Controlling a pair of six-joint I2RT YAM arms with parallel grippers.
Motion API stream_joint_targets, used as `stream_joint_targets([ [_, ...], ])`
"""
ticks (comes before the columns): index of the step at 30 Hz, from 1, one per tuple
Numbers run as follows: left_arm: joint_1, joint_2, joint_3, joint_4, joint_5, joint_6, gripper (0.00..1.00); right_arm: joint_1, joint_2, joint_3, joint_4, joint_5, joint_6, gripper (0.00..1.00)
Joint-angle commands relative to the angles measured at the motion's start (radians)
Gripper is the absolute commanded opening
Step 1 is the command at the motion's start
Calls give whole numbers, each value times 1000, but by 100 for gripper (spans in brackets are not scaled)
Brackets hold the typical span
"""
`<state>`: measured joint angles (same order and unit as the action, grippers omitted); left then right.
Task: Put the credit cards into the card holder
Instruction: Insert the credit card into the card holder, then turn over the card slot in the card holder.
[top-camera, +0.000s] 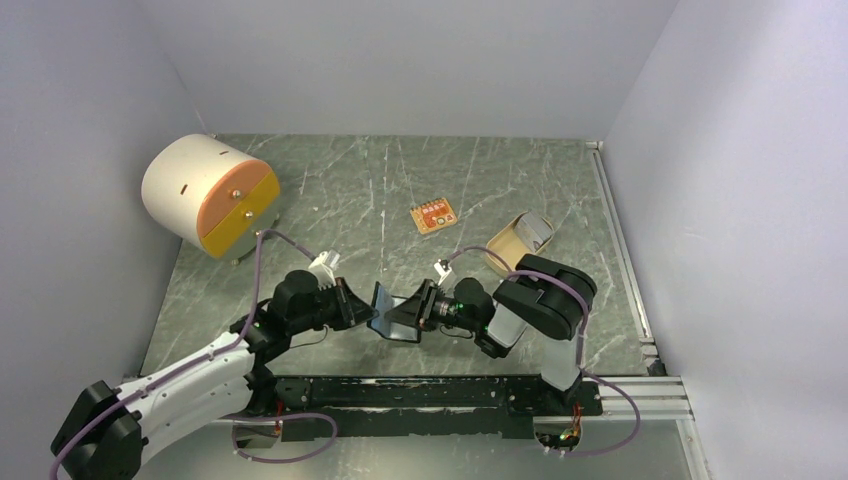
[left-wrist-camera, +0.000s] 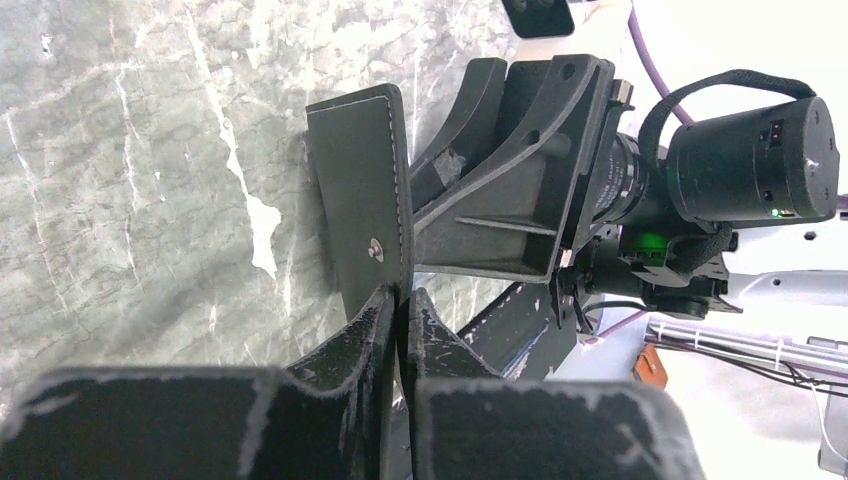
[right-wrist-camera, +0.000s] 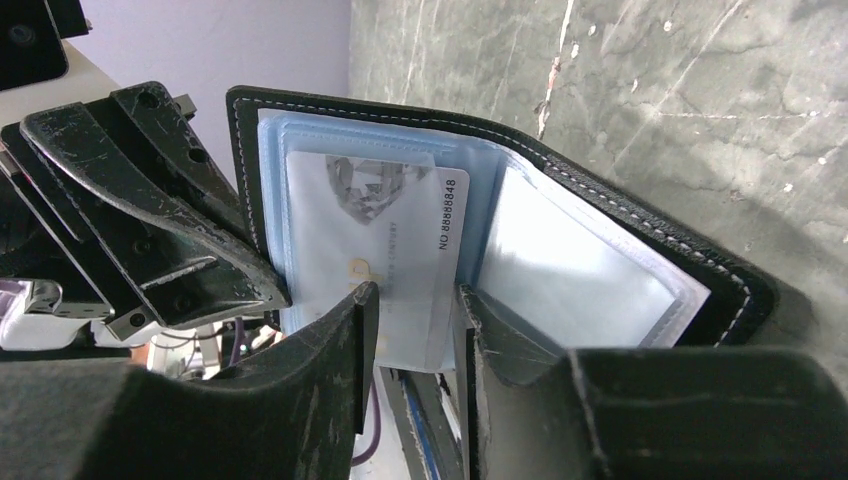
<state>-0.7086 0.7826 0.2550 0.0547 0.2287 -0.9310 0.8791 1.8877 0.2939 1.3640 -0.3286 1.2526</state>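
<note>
The card holder, a black wallet, is held open like a book between my two grippers, low over the table's front. In the right wrist view its bluish pockets face me, and a credit card sits in the left pocket. My left gripper is shut on the edge of the outer flap, which has a snap stud. The jaws of my right gripper stand apart at the pockets' lower edge, near the fold. Whether they grip anything is hidden.
A cream drum with orange drawer fronts stands at the back left. A small orange board lies mid-table. A tan tray behind my right arm holds a grey, pale-edged piece. A metal rail runs along the right edge.
</note>
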Motion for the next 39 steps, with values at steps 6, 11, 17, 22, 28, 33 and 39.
stream_joint_targets([
  [6, -5, 19, 70, 3, -17, 37, 9, 0, -64, 0, -81, 3, -51, 50],
  [11, -5, 16, 97, -56, -61, 57, 9, 0, -117, -1, -146, 14, -74, 54],
  [17, -15, 48, 146, -137, -107, 84, 9, -2, -178, -1, -207, 28, -92, 60],
  [22, -43, 71, 167, -180, -159, 78, 9, -2, -251, 10, -289, 48, -123, 61],
  [28, -100, 147, 252, -303, -256, 68, 9, -1, -262, 55, -353, 34, -149, 61],
  [33, -167, 240, 324, -386, -327, 43, 9, -2, -246, 51, -336, 37, -141, 59],
  [39, -223, 344, 372, -414, -371, 32, 9, -2, -306, 41, -435, 84, -161, 58],
])
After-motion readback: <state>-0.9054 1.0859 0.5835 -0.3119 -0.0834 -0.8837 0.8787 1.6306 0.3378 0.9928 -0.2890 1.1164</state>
